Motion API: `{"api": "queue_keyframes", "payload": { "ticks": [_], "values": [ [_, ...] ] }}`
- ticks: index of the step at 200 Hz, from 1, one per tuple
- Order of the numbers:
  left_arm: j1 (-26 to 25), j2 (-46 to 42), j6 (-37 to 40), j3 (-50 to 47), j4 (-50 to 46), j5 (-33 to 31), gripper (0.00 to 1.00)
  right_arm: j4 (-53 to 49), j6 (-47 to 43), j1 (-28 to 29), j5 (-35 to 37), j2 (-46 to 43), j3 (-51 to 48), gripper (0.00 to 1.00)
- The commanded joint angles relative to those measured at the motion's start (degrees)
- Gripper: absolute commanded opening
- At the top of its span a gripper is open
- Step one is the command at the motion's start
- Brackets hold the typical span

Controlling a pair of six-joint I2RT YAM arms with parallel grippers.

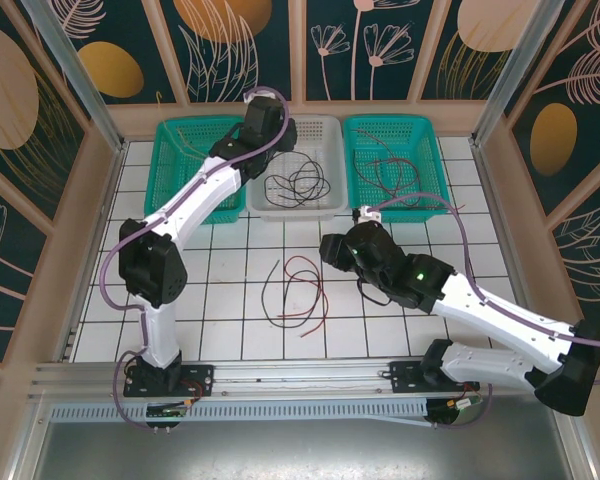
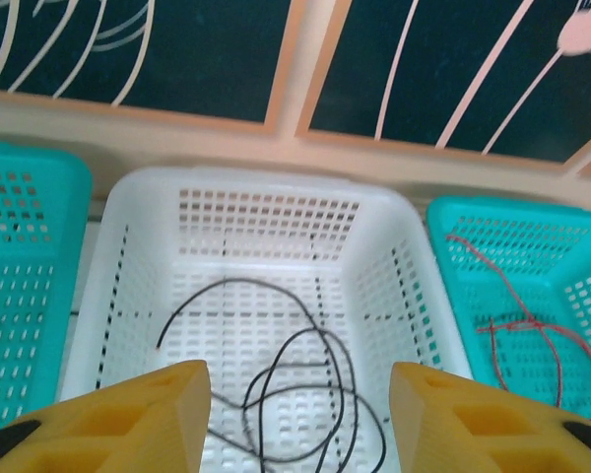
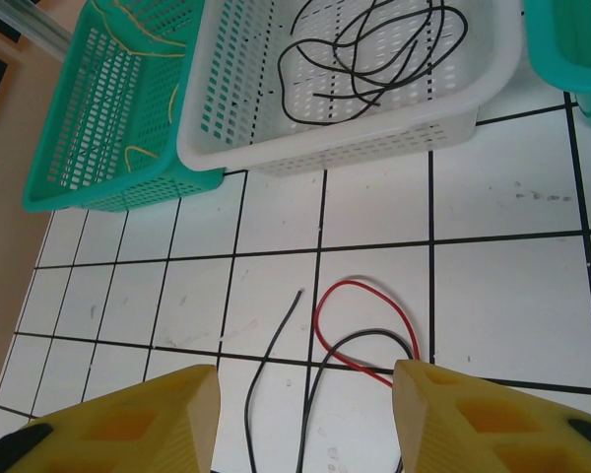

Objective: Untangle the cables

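Stretching forward, left end effector (image 2: 297, 394) hangs parted above white basket (image 2: 276, 180).

A white basket (image 2: 266, 246) of perforated, slightly glossy plastic. On either side of it, teal baskets (image 3: 79, 148) of the same latticed plastic. In front of it, a counter (image 3: 512, 286) of smooth, glossy white tile with dark grout, carrying thin cables (image 3: 360, 283) in smooth plastic sheathing.

You're in a robot lab cell. Metal posts (image 1: 77, 70) and printed wall panels (image 1: 230, 50) box in your tiled worktop (image 1: 220, 290).
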Motion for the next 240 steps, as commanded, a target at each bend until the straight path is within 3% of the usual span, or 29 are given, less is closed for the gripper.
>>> {"api": "queue_keyframes", "payload": {
  "ticks": [1, 54, 82, 126, 159, 187, 240],
  "values": [
    [0.14, -7.4, -1.52, -6.05, 0.76, 1.01, 0.51, -1.03, 1.4, 0.47, 2.33, -0.5, -1.29, 0.5],
    [-0.47, -33.58, -6.28, -40.2, 4.54, 6.48, 0.47, 2.26, 0.1, 0.4, 0.62, 5.68, -0.81, 0.5],
    [-2.92, -41.34, -8.35, -55.11, 2.24, 8.62, 0.42, 3.81, -0.55, -0.23, -0.65, 10.56, -0.29, 0.5],
    [-9.88, -36.63, -10.58, -63.86, 2.78, 11.63, 0.43, 1.83, -0.46, -1.3, -0.92, 18.23, 3.42, 0.46],
    [-12.25, -29.38, -9.13, -63.47, 2.75, 13.29, 0.41, 1.0, 0.44, -1.36, -0.47, 16.86, 2.33, 0.45],
    [-15.41, -24.27, -8.11, -61.37, 1.52, 11.42, 0.39, 0.75, 1.45, -1.84, -0.23, 14.46, 0.45, 0.46],
    [-16.39, -20.6, -8.2, -60.22, -2.05, 5.03, 0.33, 0.74, 1.96, -2.53, -0.2, 12.96, -0.25, 0.46]
  ]
}}
